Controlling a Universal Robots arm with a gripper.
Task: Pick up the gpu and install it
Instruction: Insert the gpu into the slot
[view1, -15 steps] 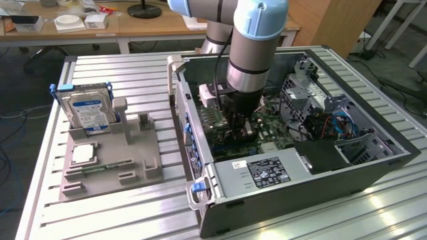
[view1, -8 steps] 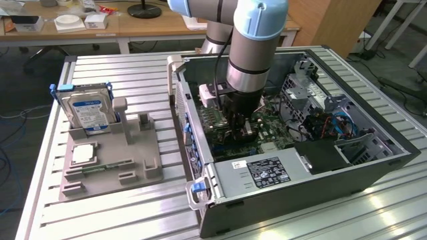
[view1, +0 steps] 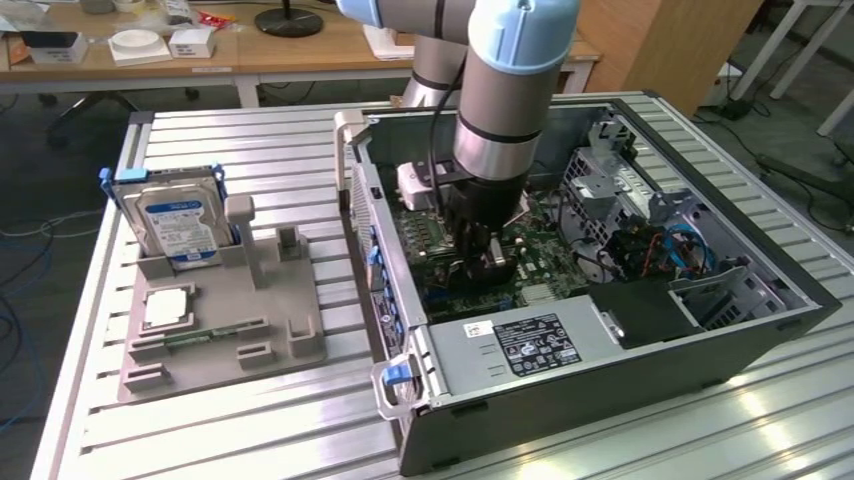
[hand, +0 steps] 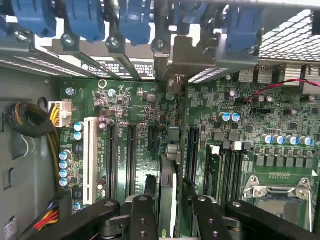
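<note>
The gpu (hand: 167, 175) stands on edge in a motherboard (hand: 125, 100) slot inside the open computer case (view1: 601, 370). Its silver bracket (hand: 172, 65) reaches the rear slot openings under the blue latches. My gripper (hand: 170, 215) straddles the card from above. Its black fingers (hand: 142, 215) sit on either side of the card and press against it, so the jaws are closed on it and hold it. In the exterior view the arm reaches straight down into the case and the gripper (view1: 481, 255) hangs low over the board.
A grey fixture tray (view1: 227, 340) at the exterior view's left holds a silver hard drive (view1: 180, 225) with a blue label, a flat chip (view1: 167, 308) and a green RAM stick (view1: 220, 330). Case walls, a drive cage (view1: 627, 190) and cables surround the gripper.
</note>
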